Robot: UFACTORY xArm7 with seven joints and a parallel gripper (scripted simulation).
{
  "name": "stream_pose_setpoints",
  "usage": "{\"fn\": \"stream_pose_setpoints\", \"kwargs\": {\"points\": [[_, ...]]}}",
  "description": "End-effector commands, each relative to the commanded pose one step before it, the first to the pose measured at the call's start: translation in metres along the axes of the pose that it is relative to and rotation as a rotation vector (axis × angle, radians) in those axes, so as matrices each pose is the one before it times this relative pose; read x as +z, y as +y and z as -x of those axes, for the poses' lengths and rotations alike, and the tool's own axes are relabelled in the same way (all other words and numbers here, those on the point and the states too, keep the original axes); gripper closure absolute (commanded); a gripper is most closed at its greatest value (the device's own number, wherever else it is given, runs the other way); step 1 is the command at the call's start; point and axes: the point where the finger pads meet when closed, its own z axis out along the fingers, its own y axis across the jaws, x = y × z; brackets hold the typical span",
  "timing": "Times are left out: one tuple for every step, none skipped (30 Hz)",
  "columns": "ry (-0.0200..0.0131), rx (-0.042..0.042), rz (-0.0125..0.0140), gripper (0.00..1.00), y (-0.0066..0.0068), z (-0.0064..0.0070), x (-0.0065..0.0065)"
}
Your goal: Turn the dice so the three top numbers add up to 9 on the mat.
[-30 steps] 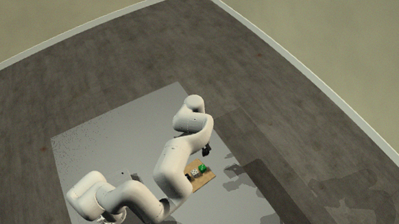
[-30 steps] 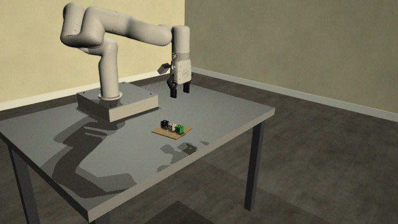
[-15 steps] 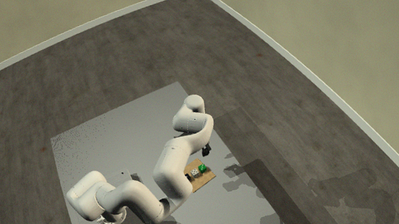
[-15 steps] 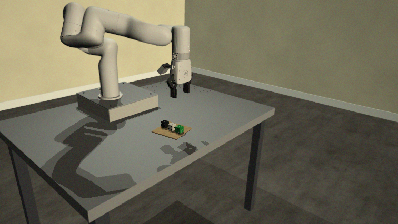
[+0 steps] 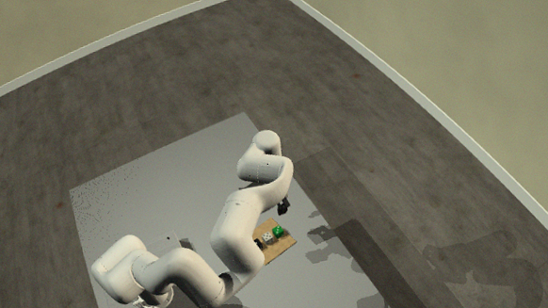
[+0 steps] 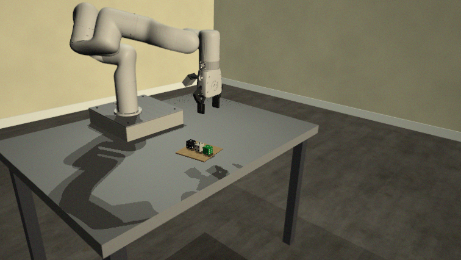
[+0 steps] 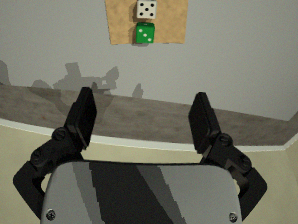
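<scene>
A green die (image 5: 278, 232) (image 6: 207, 150) (image 7: 145, 33), a white die (image 5: 267, 237) (image 6: 199, 147) (image 7: 146, 9) and a black die (image 5: 258, 244) (image 6: 190, 144) stand in a row on the tan mat (image 5: 279, 252) (image 6: 190, 155) (image 7: 172, 27). In the wrist view the white die's top shows five and the green die's top shows three; the black die is out of that view. The black die's top number is too small to tell, and the arm partly hides it in the top view. My gripper (image 6: 208, 108) (image 7: 143, 101) is open and empty, high above the table and off to the side of the mat.
The arm's base block (image 5: 164, 246) (image 6: 154, 126) stands on the grey table (image 5: 160, 183) (image 6: 258, 129). The arm reaches over part of the mat in the top view. The table's edge and arm shadows lie beyond the green die.
</scene>
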Motion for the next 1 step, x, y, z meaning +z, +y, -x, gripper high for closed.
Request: {"fn": "stream_pose_setpoints", "kwargs": {"points": [[-0.00388, -0.00025, 0.00024, 0.00, 0.00037, 0.00095, -0.00173]]}}
